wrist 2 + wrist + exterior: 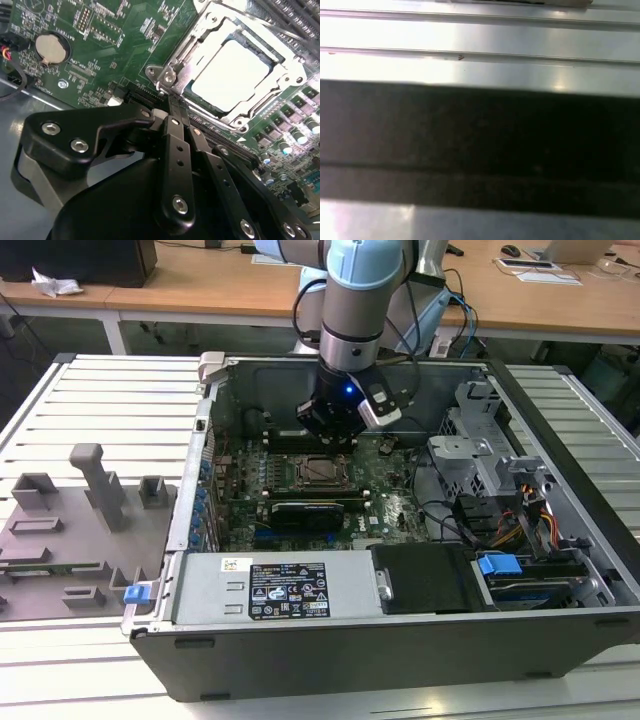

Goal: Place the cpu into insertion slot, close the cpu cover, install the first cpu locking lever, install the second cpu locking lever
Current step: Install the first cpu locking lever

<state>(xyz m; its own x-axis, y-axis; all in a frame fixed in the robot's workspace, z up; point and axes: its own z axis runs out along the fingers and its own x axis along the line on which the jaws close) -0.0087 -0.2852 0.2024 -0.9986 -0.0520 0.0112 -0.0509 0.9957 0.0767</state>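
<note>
Glare whitens the cpu (pixel 231 74); first wrist view blurred, half dark

The exterior view looks down into the open computer case (pixel 400 620); the second wrist view looks closely past the gripper (pixel 172 112).
</note>
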